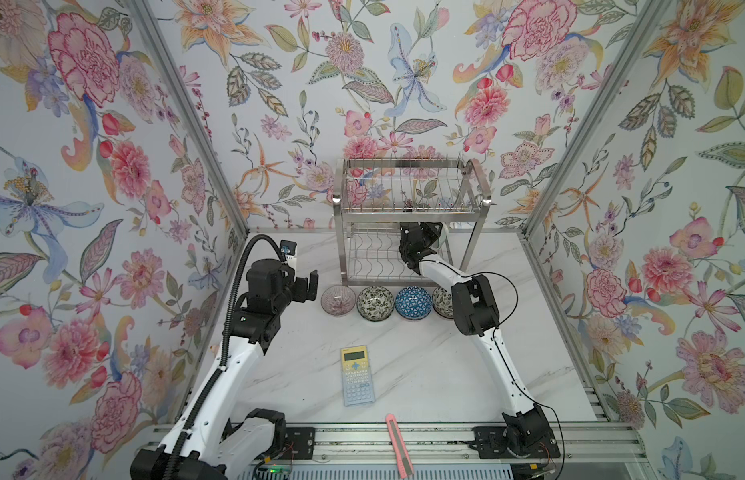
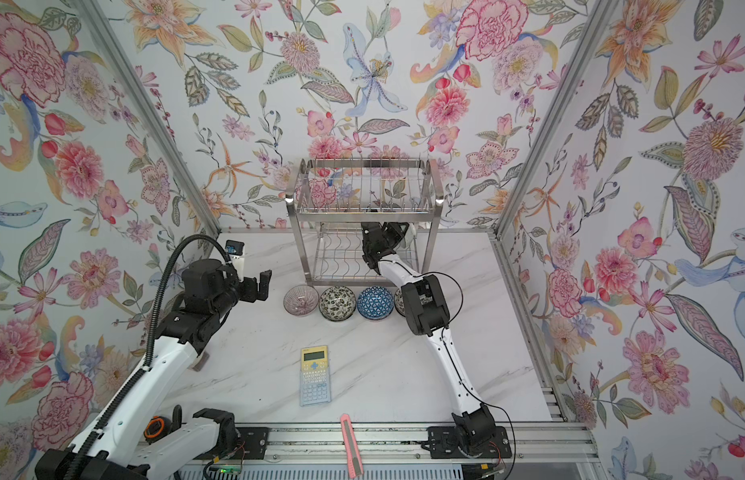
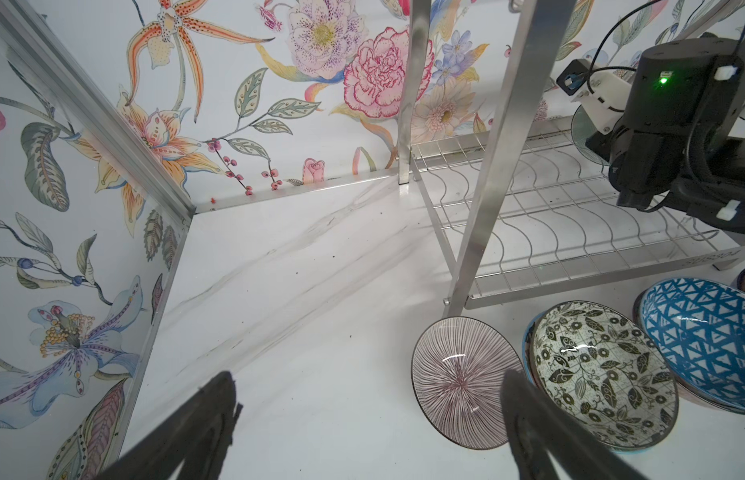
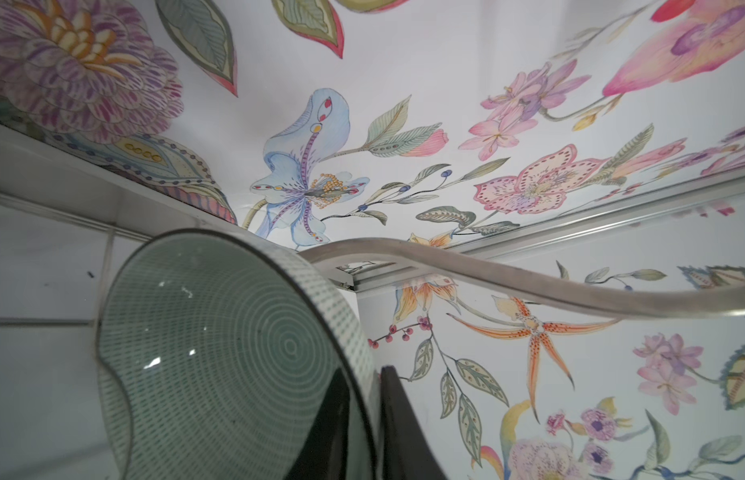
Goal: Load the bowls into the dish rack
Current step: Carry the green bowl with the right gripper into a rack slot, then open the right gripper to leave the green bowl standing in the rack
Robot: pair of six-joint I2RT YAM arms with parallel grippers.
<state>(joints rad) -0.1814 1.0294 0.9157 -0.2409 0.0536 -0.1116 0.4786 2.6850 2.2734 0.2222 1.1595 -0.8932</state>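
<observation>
The dish rack (image 1: 408,208) (image 2: 362,216) stands at the back of the table. My right gripper (image 1: 429,232) (image 4: 368,372) reaches into its lower tier. It is shut on the rim of a pale celadon bowl (image 4: 221,353) (image 3: 580,129), held on edge with one finger inside and one outside. Three bowls sit in a row in front of the rack: pinkish striped (image 1: 338,300) (image 3: 458,382), black-white floral (image 1: 375,303) (image 3: 599,374) and blue triangle mosaic (image 1: 413,302) (image 3: 703,332). A fourth bowl (image 1: 441,301) is half hidden behind the right arm. My left gripper (image 1: 308,282) (image 3: 368,376) hangs open and empty, left of the striped bowl.
A yellow and blue calculator (image 1: 357,376) lies mid-table, and a pink utility knife (image 1: 399,444) rests on the front rail. Floral walls with metal corner posts close in the left, right and back. A curved rack wire (image 4: 529,286) runs just beyond the held bowl.
</observation>
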